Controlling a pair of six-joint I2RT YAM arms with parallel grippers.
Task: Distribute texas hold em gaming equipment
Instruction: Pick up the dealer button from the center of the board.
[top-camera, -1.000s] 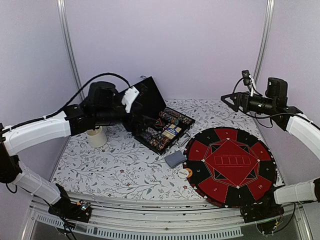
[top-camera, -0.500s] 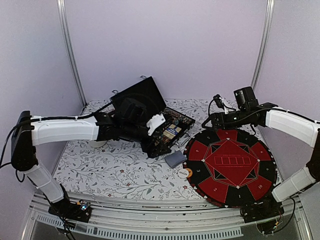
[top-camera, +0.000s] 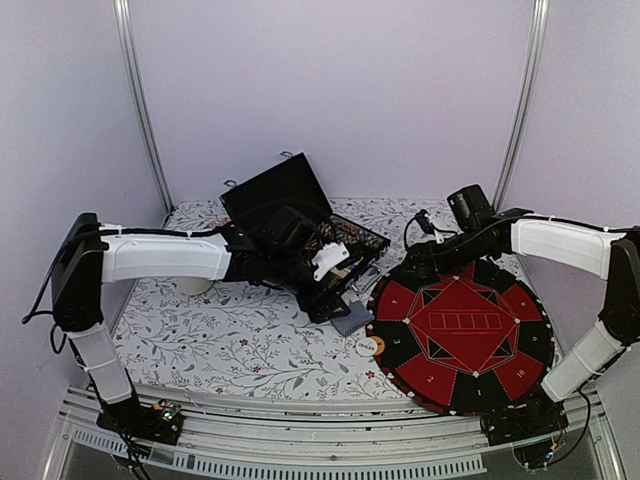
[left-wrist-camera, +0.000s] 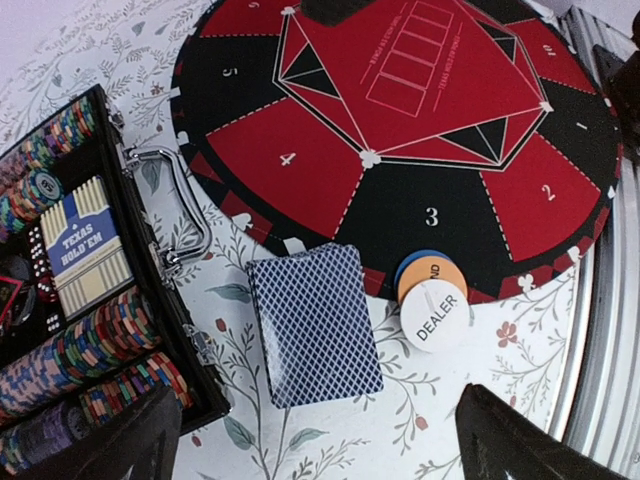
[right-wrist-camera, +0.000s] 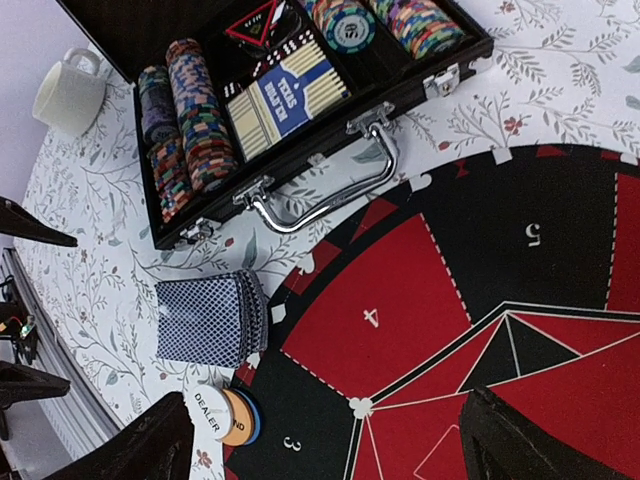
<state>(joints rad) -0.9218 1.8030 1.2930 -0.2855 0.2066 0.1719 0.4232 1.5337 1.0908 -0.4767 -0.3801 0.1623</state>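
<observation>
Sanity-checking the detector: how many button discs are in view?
3, in one fanned stack beside the card deck, at the mat edge by sector 3: white DEALER disc on top, orange disc under it, blue disc lowest. More could hide beneath.

Both arms reach inward toward the frame's centre; the left gripper (left-wrist-camera: 320, 445) and right gripper (right-wrist-camera: 340, 440) each point downward, jaws spread wide.

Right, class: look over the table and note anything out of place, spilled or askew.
Nothing is spilled or broken. The one untidy spot: the three button discs lie in a slipped stack, half on the rim of the game mat and half on the tablecloth, beside the deck of cards.
</observation>
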